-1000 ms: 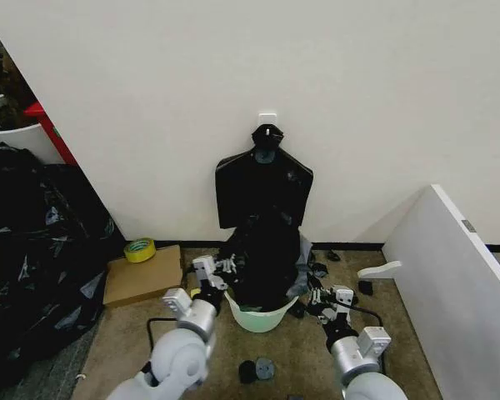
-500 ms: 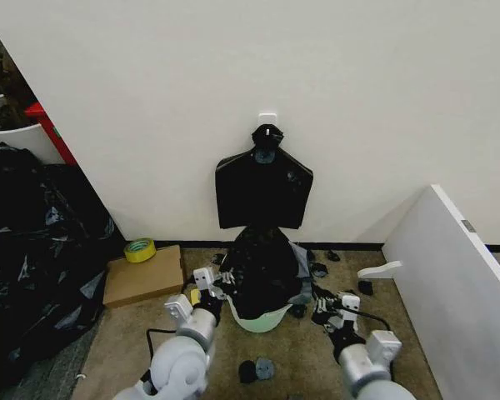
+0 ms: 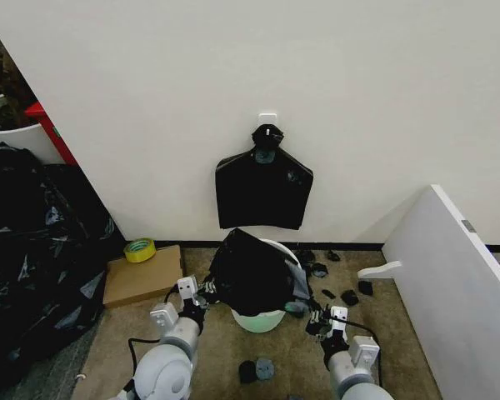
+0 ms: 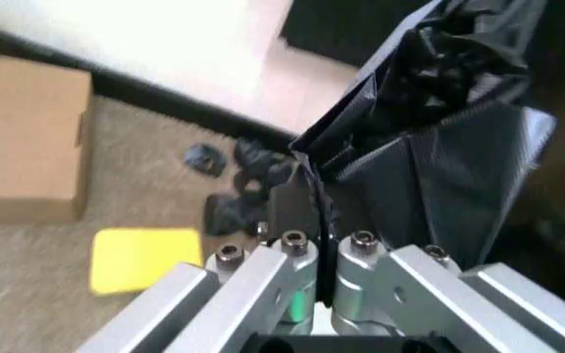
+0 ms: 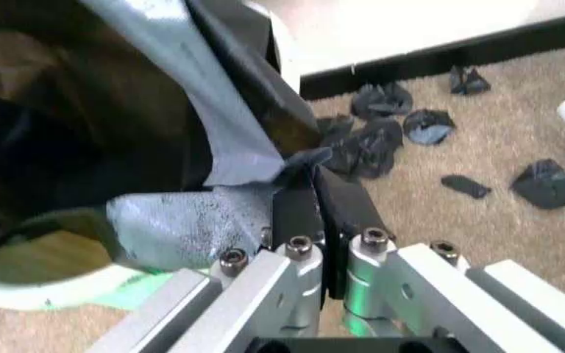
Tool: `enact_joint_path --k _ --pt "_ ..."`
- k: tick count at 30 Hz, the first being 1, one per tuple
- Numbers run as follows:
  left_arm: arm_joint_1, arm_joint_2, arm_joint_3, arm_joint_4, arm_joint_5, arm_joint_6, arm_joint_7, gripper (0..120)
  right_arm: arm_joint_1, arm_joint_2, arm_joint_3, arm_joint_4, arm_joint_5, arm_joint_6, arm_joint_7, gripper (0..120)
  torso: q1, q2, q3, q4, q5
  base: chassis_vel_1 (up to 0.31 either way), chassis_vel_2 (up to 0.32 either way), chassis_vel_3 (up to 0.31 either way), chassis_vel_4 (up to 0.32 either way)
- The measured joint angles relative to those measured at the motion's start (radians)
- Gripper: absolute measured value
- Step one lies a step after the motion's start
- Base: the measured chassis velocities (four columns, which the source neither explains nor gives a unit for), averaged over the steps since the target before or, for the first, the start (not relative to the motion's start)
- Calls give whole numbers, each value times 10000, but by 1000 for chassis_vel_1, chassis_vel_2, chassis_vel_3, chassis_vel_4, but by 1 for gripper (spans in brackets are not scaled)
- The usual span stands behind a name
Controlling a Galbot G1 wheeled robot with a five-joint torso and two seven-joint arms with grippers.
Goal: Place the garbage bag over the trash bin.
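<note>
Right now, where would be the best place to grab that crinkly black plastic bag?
Probably the loose hem of the glossy black garbage bag, one edge from each side: both grippers, left and right, pinch it flat there, spread over the round white plastic bin.

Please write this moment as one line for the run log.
left claw: shut on garbage bag | right claw: shut on garbage bag | bag: draped over trash bin

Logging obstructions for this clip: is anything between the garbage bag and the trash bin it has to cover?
Nothing visible. The garbage bag already drapes over the trash bin, pinched by the left gripper and right gripper.
</note>
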Motion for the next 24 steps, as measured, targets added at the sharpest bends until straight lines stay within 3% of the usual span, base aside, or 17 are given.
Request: enact_joint_path --k 12,19,24 --pt "429 688 -53 -330 -82 708 -310 0 -868 -387 -184 327 -541 -737 64 0 -1 0 -1 -2 -1 0 0 0 0" --pt "-97 659 21 362 53 840 -198 0 191 -192 -351 -676 -606 -831 90 0 0 0 0 1 2 0 0 0 0" --pt "-591 150 277 1221 428 909 -110 0 1065 126 -331 -1483 -553 -994 134 0 0 0 1 -1 1 0 0 0 0"
